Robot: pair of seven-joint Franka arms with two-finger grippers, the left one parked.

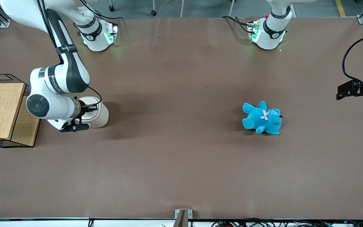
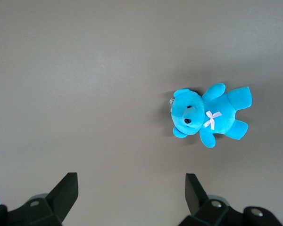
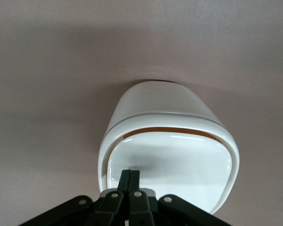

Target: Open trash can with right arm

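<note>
Your gripper (image 3: 130, 181), fingers pressed together, sits on the trash can (image 3: 167, 141) lid edge; the lid looks barely lifted.

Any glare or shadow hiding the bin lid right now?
Right wrist view: soft highlights streak the trash can lid, and the shut gripper darkens the patch beneath it; the tan seam stays readable. Front view: the right arm covers part of the bin and casts a broad soft shadow on the table.
</note>
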